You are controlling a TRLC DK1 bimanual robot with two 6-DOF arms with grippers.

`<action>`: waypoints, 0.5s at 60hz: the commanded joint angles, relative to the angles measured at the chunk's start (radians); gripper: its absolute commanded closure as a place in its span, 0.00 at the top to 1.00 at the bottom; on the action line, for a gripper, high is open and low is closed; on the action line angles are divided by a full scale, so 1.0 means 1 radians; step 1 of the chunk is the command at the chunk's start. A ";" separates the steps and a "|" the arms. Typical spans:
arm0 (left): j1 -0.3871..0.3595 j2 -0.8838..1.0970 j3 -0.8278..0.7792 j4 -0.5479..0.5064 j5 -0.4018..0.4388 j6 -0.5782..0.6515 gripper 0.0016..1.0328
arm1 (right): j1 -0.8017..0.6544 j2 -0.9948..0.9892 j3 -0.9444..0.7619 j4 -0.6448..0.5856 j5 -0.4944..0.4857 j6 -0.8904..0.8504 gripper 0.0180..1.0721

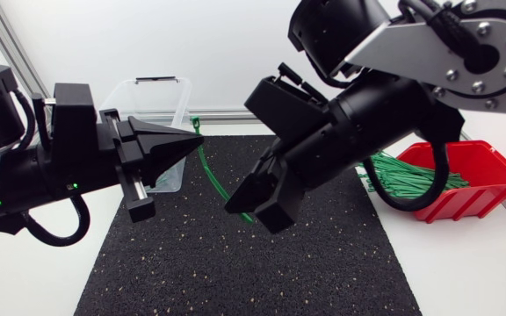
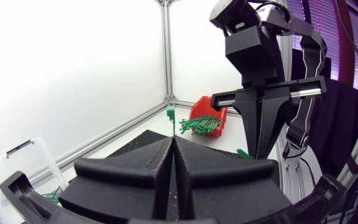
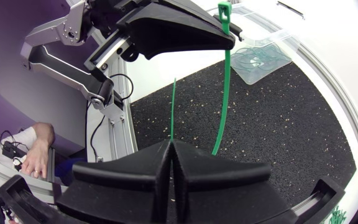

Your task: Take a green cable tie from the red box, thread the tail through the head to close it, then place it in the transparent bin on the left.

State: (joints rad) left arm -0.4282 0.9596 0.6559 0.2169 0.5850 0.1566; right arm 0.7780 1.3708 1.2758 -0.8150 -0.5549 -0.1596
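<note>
While the left gripper (image 1: 198, 140) pinches the cable tie (image 1: 209, 175) at its head (image 3: 224, 11) and the right gripper (image 1: 255, 211) at its tail (image 3: 173, 109), the tail points headward, apart.

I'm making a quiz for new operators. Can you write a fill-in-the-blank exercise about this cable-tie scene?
1. The left gripper and the right gripper both have their fingers ____ on the tie.
2. The spare ties lie in the ____ box.
3. The tie's head sticks out at the ____ gripper's fingertips.
4. The bin already holds a few ____ ties.

Missing words: shut; red; left; green.
</note>
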 commanded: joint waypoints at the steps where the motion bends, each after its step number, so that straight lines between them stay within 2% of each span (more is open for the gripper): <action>1: 0.005 -0.028 -0.061 0.068 -0.004 0.018 0.03 | -0.014 0.030 0.031 -0.027 -0.030 0.012 0.05; 9: 0.003 -0.033 -0.102 0.142 -0.002 0.041 0.03 | -0.023 0.056 0.054 -0.052 -0.065 0.006 0.05; 30: -0.003 -0.038 -0.179 0.245 -0.001 0.112 0.03 | -0.046 0.113 0.100 -0.122 -0.160 -0.023 0.05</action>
State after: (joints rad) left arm -0.4286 0.9356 0.5091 0.4294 0.5854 0.2321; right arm 0.7422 1.4620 1.3540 -0.9180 -0.6968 -0.1654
